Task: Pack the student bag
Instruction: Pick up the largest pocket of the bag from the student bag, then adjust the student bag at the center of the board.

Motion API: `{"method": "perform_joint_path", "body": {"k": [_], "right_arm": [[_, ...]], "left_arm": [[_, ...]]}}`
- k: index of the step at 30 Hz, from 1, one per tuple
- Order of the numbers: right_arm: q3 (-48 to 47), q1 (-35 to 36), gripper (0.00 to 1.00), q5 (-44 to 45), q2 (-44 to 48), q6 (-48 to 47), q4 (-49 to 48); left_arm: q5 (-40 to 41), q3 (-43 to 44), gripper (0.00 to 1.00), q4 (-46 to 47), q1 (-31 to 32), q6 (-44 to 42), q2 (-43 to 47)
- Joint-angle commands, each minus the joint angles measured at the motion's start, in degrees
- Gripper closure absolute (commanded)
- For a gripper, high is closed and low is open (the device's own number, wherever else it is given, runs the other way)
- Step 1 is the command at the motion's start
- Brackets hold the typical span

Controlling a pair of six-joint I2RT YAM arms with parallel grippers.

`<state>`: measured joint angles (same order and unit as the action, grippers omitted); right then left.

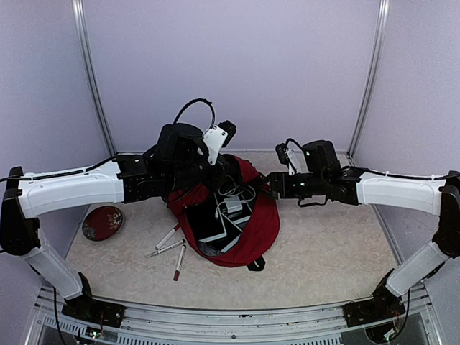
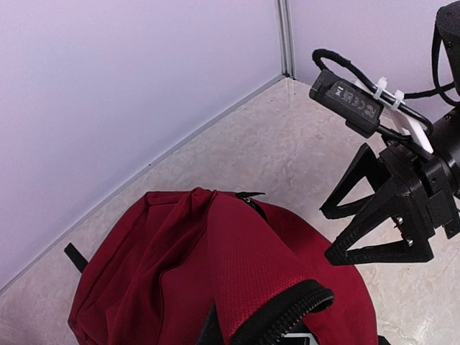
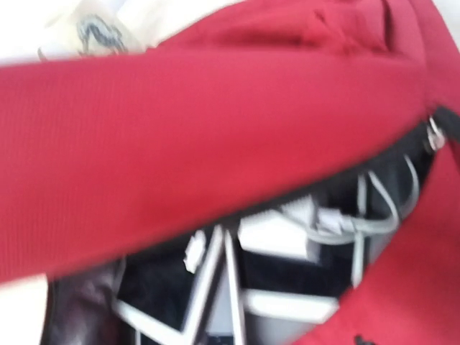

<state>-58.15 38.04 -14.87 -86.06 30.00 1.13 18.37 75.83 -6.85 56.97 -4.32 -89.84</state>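
The student bag [image 1: 248, 230] is a large dark-red backpack lying open in the middle of the table, with tablets, a white charger [image 1: 233, 206] and cables inside. My left gripper [image 1: 192, 181] is at its upper left edge. In the left wrist view the red fabric [image 2: 237, 251] and black zipper edge [image 2: 291, 313] rise to the bottom of the frame, as if pinched; the jaws are hidden. My right gripper [image 1: 272, 185] is at the bag's right edge. It shows in the left wrist view [image 2: 327, 233] with its black fingers apart and empty. The right wrist view is blurred, with red fabric [image 3: 180, 129] over the bag's contents.
Three pens [image 1: 169, 248] lie on the table left of the bag. A dark red round dish [image 1: 102, 222] sits at the far left. The walls and metal posts close in the back and sides.
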Motion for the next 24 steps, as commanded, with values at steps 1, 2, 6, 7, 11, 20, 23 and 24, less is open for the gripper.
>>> {"method": "perform_joint_path", "body": {"k": [1, 2, 6, 7, 11, 20, 23, 24], "right_arm": [[4.0, -1.4, 0.30, 3.1, 4.2, -3.1, 7.0], [4.7, -1.8, 0.30, 3.5, 4.9, -3.2, 7.3], [6.3, -3.4, 0.30, 3.2, 6.2, -3.3, 7.5], [6.4, -3.7, 0.30, 3.2, 6.1, -3.3, 7.8], [8.0, -4.6, 0.29, 2.5, 5.5, -3.3, 7.5], [16.1, -4.9, 0.28, -6.5, -1.8, 3.1, -5.8], [17.2, -4.9, 0.28, -8.9, -5.4, 5.6, -10.6], [17.5, -4.8, 0.28, -8.9, -6.4, 6.1, -11.1]], "left_arm": [[-5.1, -1.4, 0.96, 1.4, 1.0, 0.7, 0.4], [-5.5, -1.7, 0.95, 0.5, 1.5, 0.6, 0.1], [-5.4, -3.3, 0.85, -2.6, 3.9, 0.4, -0.5], [-6.6, -3.5, 0.78, -3.5, 4.6, 0.1, -0.5], [-19.3, -3.7, 0.14, -6.4, 7.9, -2.8, 1.0], [-15.5, -9.2, 0.01, 1.5, 6.3, 2.1, 6.2], [-8.8, -8.4, 0.01, -1.3, 0.7, 10.3, 4.9], [-6.1, -8.2, 0.01, -2.9, -0.6, 12.9, 4.5]]}}
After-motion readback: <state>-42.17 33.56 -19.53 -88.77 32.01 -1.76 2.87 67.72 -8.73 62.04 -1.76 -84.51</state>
